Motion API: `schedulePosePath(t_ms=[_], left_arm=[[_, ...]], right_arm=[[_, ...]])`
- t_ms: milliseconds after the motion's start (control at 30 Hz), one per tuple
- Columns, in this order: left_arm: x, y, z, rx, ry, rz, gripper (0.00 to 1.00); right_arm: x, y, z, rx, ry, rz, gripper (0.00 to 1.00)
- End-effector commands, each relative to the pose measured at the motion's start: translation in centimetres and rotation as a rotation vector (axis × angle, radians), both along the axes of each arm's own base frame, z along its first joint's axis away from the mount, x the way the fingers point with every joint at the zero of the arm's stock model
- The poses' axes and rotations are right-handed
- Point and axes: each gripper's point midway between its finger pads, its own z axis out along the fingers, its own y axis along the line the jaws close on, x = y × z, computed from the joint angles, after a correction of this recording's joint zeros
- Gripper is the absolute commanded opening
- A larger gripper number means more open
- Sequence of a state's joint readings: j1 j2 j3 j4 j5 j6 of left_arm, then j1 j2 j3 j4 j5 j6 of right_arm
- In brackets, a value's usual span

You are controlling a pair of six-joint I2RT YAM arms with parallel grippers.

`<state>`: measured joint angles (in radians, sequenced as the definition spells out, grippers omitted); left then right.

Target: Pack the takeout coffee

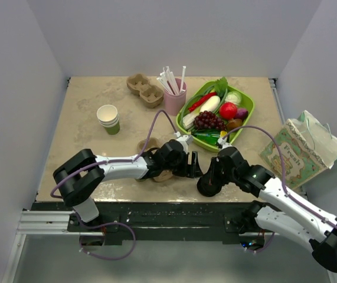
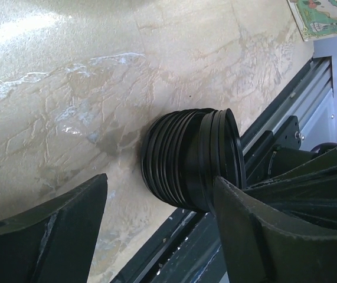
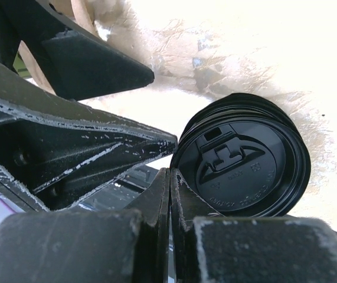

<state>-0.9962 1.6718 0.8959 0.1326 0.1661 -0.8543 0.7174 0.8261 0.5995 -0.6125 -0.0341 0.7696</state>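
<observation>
cup (image 1: 109,119): greenish sides, open top, no lid on; upright, left-mid on table (image 1: 79,159), well apart from both arms. No lidded cup shows in any view.
lid (image 3: 242,162): top one of the black stack (image 2: 171,156), tilted off the rest at one edge.
stack place: near edge of the table, between the two grippers.
right gripper (image 3: 171,183): fingers pinched to a slit at the lid's rim; seems to hold it.
left gripper (image 2: 161,183): fingers wide, straddling the stack, one fingertip just beside the top lid, gripping nothing.
step (judged): free one lid to cap the cup.
do it well: left closes on the lower lids to pin them; right peels upward at a tilt, not sideways, so one lid comes alone; check none is stuck under it.
risk: thin rim slips from the pinch; stack slides toward the near edge.
around: carrier (image 1: 146,89) at far side; bag (image 1: 301,150) to the right.
</observation>
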Motion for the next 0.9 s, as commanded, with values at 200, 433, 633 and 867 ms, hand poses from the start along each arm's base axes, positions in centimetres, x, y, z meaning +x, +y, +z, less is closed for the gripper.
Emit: schedulePosePath(t_ms=[200,433,633,867], left_arm=[[0.1,-0.1,0.0,-0.013,-0.001,0.016,0.75],[-0.3,-0.1,-0.1,-0.011,-0.001,-0.011,0.75],[-0.7,-0.2,-1.0,0.002,0.01,-0.032,0.75],[-0.9,-0.1,-1.3,0.014,-0.002,-0.043,0.75]], right_arm=[[1.0,0.0,0.8,-0.001,-0.037,-0.022,0.0],[1.4,-0.3,1.7,-0.001,-0.062,-0.048,0.0],[1.6,-0.5,2.7,-0.004,-0.077,-0.062,0.0],[1.7,0.0,2.8,0.007,-0.067,-0.046,0.0]])
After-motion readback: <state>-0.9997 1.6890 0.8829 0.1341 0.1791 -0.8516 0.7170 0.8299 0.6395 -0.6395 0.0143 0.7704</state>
